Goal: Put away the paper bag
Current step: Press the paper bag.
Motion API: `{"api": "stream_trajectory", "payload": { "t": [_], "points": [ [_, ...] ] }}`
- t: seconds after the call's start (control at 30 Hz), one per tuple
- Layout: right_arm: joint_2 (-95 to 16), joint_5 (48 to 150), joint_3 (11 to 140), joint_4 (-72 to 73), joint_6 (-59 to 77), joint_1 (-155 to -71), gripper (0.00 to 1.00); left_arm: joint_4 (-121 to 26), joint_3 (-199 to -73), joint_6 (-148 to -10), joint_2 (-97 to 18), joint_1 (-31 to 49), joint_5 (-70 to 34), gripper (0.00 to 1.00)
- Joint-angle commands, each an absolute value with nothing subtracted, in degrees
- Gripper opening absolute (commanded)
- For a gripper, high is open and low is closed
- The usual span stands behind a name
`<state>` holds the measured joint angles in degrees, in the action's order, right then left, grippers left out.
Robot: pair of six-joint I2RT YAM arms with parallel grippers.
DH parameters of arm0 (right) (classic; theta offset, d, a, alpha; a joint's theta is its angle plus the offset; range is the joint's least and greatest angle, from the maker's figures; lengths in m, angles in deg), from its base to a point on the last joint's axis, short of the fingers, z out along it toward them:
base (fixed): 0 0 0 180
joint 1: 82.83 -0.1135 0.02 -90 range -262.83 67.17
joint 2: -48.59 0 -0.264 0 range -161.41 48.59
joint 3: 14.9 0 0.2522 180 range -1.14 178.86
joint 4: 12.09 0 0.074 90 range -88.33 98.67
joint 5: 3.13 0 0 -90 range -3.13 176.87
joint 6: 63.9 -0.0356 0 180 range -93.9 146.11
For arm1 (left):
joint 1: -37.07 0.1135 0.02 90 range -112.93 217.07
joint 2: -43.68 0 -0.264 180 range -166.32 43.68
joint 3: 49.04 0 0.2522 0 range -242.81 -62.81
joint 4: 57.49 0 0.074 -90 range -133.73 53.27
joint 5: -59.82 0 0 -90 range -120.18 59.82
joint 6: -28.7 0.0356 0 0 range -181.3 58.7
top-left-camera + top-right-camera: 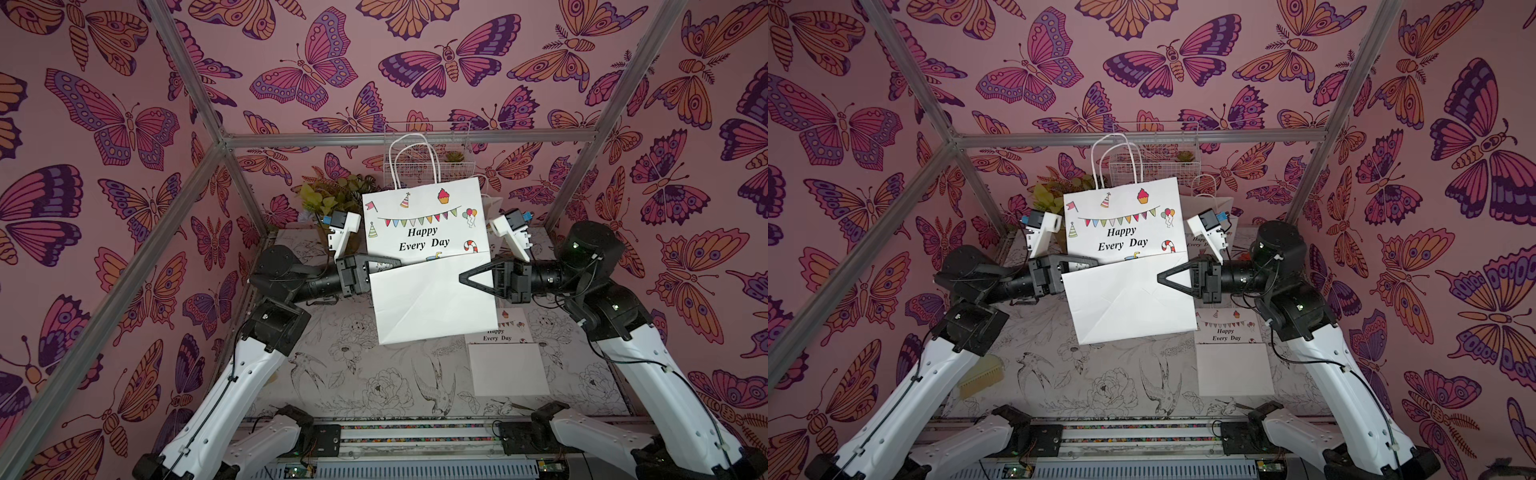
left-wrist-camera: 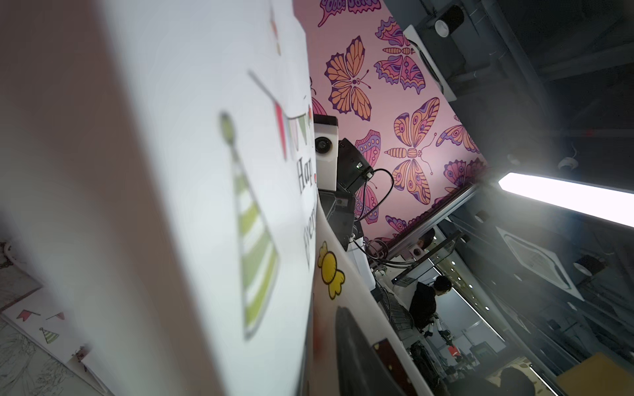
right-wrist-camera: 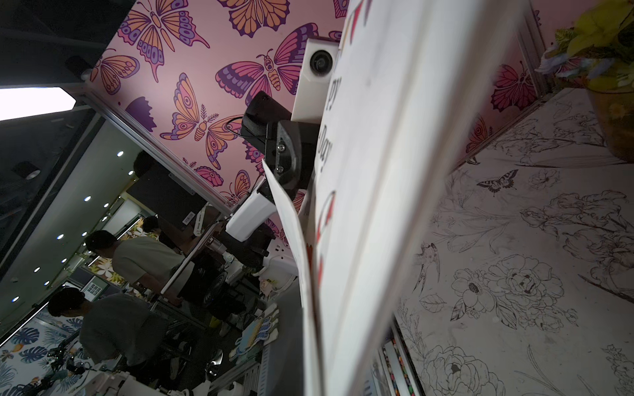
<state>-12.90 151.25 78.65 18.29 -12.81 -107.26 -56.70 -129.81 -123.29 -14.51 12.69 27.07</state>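
Paper bag (image 1: pixel 428 257) aloft in front of the wire basket (image 1: pixel 453 170).
Light, floppy paper, best held by its stiffer folded edges: my right gripper (image 1: pixel 462 277) pinched one; my left gripper's state I couldn't tell.

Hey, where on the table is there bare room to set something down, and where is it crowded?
Free: the table, front and middle, between the left arm and the flat folded bag. Crowded: the back, with the plant, the wire basket and the raised paper bag.
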Motion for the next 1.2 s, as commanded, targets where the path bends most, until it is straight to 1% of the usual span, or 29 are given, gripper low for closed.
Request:
{"api": "stream_trajectory", "payload": {
  "t": [0.0, 0.07, 0.13, 0.2, 0.33, 0.5, 0.57, 0.63, 0.87, 0.97, 1.07, 1.17],
  "points": [
    [-12.29, 150.22, 79.96, 18.58, -12.0, -107.53, 0.0, -65.05, -129.57, -126.18, -13.38, 12.99, 29.87, 0.56],
    [-12.4, 150.24, 80.06, 19.05, -11.66, -107.53, 0.0, -69.55, -129.3, -128.35, -13.1, 12.96, 30.5, 0.67],
    [-12.36, 150.11, 80.15, 19.64, -11.32, -107.48, 0.0, -74.85, -128.9, -130.87, -12.87, 12.99, 31.06, 0.75],
    [-12.31, 149.97, 80.17, 19.77, -11.16, -107.46, 0.0, -77.32, -128.9, -132.46, -12.72, 12.91, 31.68, 0.79],
    [-12.4, 149.65, 80.25, 19.69, -11.11, -107.45, 0.0, -77.74, -128.91, -132.72, -12.23, 12.82, 32.89, 0.8],
    [-12.53, 149.62, 80.33, 19.58, -11.07, -107.36, 0.0, -77.67, -128.42, -132.77, -11.97, 12.42, 33.95, 0.8],
    [-12.47, 149.54, 80.27, 19.38, -11.24, -107.4, 0.0, -77.09, -127.99, -132.77, -12.06, 12.25, 34.29, 0.77],
    [-12.44, 149.54, 80.34, 18.77, -11.8, -107.38, 0.0, -76.38, -127.05, -132.66, -12.18, 12.11, 34.21, 0.7],
    [-12.53, 149.27, 80.69, 17.58, -12.83, -107.36, 0.0, -73.66, -124.4, -129.22, -11.87, 10.89, 32.14, 0.61],
    [-12.59, 149.18, 80.69, 17.5, -12.93, -107.4, 0.0, -68.41, -123.83, -125.26, -10.89, 10.71, 30.45, 0.56],
    [-12.65, 149.01, 80.54, 17.67, -12.83, -107.4, 0.0, -59.36, -124.29, -118.93, -9.38, 10.71, 28.0, 0.47],
    [-13.08, 149.1, 80.56, 17.64, -12.83, -107.37, 0.0, -51.22, -125.92, -112.04, -8.03, 10.71, 24.69, 0.36]
  ]
}}
